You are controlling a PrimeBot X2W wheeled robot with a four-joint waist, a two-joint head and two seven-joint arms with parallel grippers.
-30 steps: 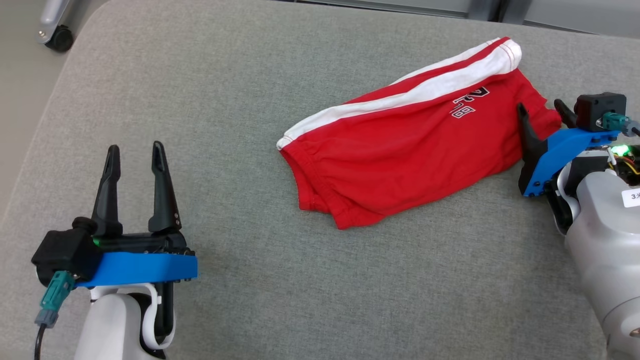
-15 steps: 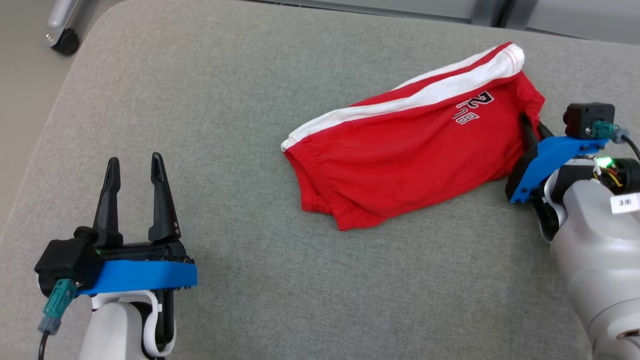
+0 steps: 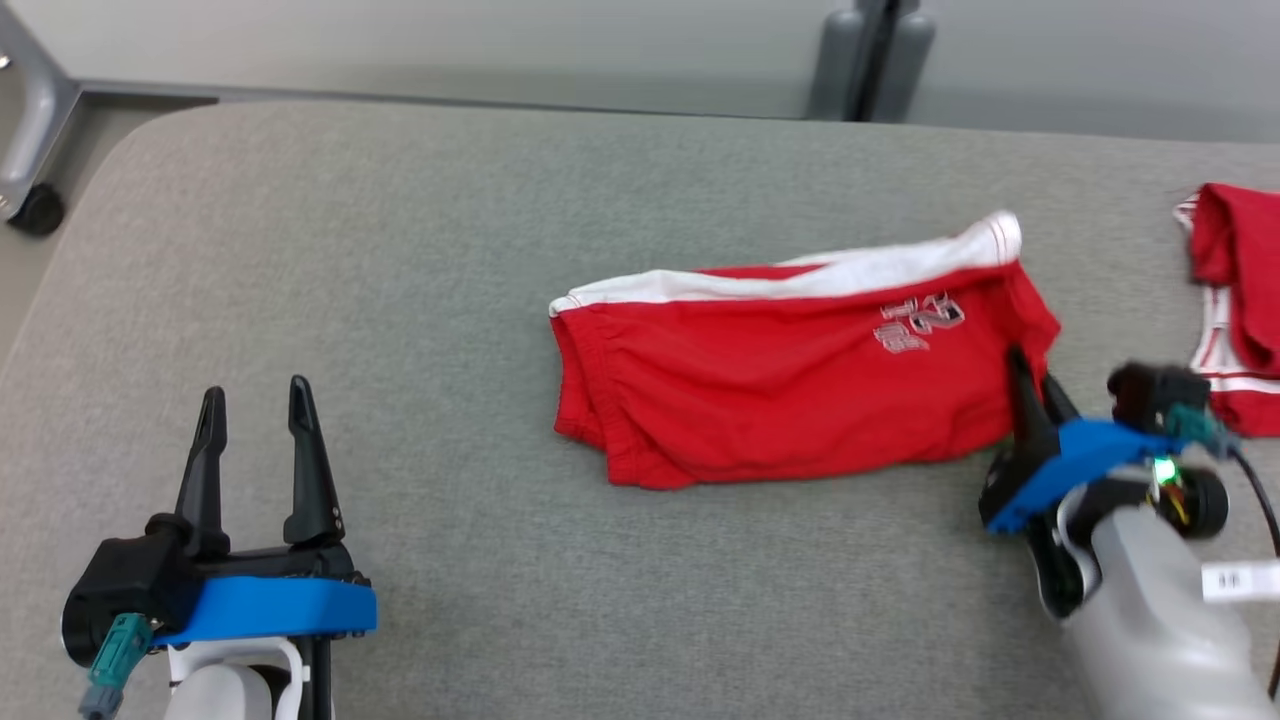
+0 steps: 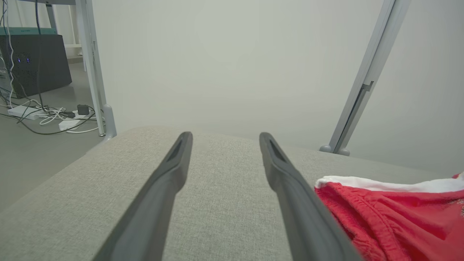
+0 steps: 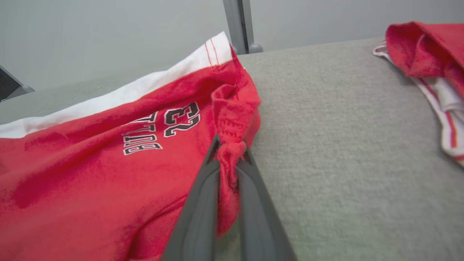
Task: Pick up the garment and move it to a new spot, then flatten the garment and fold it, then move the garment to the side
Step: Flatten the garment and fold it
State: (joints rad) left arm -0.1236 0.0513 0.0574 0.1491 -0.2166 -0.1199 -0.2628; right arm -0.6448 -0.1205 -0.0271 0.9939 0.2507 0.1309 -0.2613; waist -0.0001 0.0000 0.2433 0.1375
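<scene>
Garment point(image 3: 780, 400): red shorts with a white side stripe and printed lettering. It lies mostly flat on the grey fabric-covered table point(image 3: 400, 250), right of centre, long side running left to right. Right fingers point(image 3: 1028, 410) are at its right end, closed tight on a bunched bit of the red hem. The right wrist view shows the cloth pinched between the two fingers point(image 5: 212, 170), with a small puckered fold standing up just above the tips. The rest of the garment rests on the table.

Left fingers point(image 3: 308, 460) are spread apart with nothing between them, raised over the near left part of the table and well apart from the garment. The left wrist view has the garment's left end point(image 4: 391, 214) just past the fingers point(image 4: 170, 181).

A second red garment point(image 3: 1235, 300) with white trim sits crumpled at the far right edge, apart from the first.
</scene>
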